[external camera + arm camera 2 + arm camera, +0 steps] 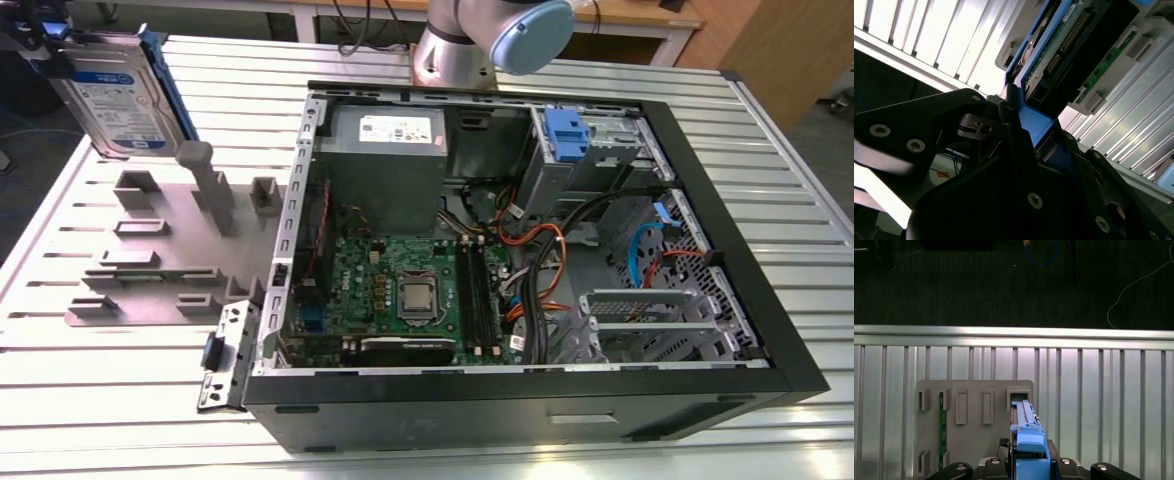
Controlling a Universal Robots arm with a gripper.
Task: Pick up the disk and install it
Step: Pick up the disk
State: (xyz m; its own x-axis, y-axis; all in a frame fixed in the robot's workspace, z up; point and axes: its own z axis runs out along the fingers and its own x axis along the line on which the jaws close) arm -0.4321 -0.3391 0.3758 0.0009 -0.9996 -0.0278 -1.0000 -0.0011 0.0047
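Grips the disk [123, 98] by its blue rail, hand [1030, 464] closed tight on it. Holds it upright in the air, outside the open computer case [507, 402], off to the exterior view's left of it. Pick-up done; installing in the case not yet done.

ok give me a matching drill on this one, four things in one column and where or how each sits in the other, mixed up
1 disk
2 grey plate
3 computer case
4 blue latch

a inside the case, at its far end
b flat on the table, on the exterior view's left
c held upright in the fingers
d lying open, insides showing

Pairs: 1-c, 2-b, 3-d, 4-a
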